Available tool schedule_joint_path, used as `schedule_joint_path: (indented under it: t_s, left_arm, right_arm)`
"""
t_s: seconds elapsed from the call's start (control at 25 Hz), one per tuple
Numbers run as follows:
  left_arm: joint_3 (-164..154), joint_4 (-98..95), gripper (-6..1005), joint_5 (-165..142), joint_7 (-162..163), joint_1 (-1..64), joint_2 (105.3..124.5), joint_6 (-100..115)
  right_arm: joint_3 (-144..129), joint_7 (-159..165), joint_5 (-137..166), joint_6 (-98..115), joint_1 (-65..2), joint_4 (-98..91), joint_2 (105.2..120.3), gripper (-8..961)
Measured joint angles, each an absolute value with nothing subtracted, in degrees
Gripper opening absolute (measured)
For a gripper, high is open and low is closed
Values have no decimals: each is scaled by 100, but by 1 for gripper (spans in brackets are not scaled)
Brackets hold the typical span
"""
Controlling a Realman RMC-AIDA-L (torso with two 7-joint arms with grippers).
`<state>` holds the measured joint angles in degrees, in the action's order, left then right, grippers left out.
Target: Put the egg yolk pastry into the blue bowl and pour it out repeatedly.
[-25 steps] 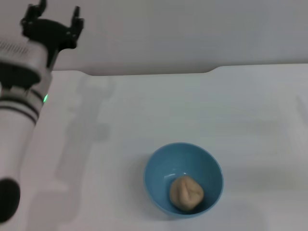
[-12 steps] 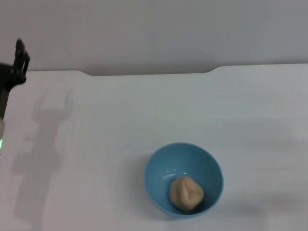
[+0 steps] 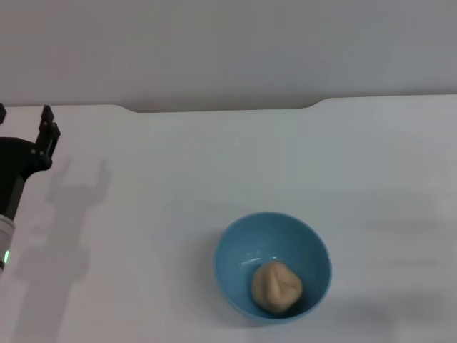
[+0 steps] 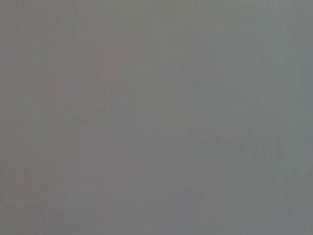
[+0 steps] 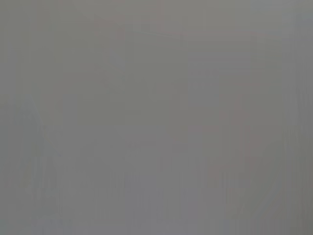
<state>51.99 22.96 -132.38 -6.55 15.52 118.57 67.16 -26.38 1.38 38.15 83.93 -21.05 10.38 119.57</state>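
The egg yolk pastry (image 3: 276, 286) is sitting inside the blue bowl (image 3: 235, 250), which is standing upright on the white surface (image 3: 214, 164) near its front edge, approx mid-width. The left gripper (image 3: 25, 128) is hanging over the far-left corner, well apart from the bowl, its fingers spread w/ nothing between them. Right arm isn't showing; both wrist views are giving only plain grey.

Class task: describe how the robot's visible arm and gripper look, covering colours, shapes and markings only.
Only the left arm shows, at the head view's left edge. The left gripper is matte black, with short, blocky, upright fingertips on a black angular mount. Below it, the arm turns white and rounded, with a small green light. No cables or right arm are visible.
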Motion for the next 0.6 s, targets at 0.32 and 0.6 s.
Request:
schedule_joint_path:
  t_s: [0.32,0.6]
  left_arm:
    - [5134,2223,682,-13218,-664,1514,11852,6724]
    - [5057,2209,682,-13246,-652,1498,11860,6739]
  right_arm:
    - [-2681,180,3894,8301,-2171,1113,11947,458]
    - [-2667,186,4441,7779,-2334,1197,11949,458]
